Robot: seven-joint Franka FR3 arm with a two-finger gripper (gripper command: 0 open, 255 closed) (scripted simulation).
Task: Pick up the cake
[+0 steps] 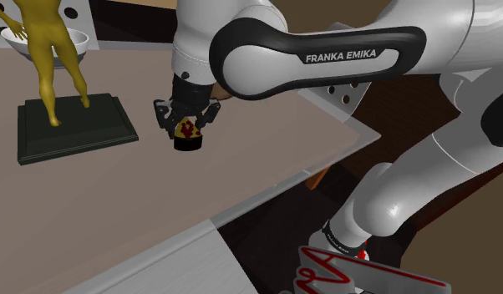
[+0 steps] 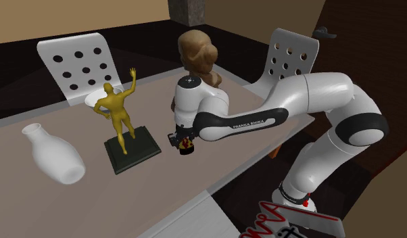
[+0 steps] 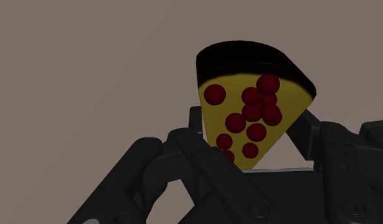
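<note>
The cake [image 3: 247, 102] is a wedge slice with a yellow top, dark red berries and a black rim. It sits between the two black fingers of my gripper [image 3: 252, 124], which press against both of its slanted sides. In the shoulder view the gripper [image 1: 189, 125] points straight down over the middle of the brownish table, with the cake [image 1: 188, 136] at its tips, at or just above the surface. The second exterior view shows the gripper [image 2: 183, 140] and the cake [image 2: 185, 146] next to the statue's base.
A golden figure statue [image 1: 53, 58] stands on a dark base [image 1: 70, 125] toward the shoulder view's left, with a white bowl [image 1: 33, 42] behind it. A white vase [image 2: 53, 155], a brown bust [image 2: 199, 57] and two white chairs [image 2: 77, 64] surround the table. The table's edge [image 1: 342, 138] runs close by.
</note>
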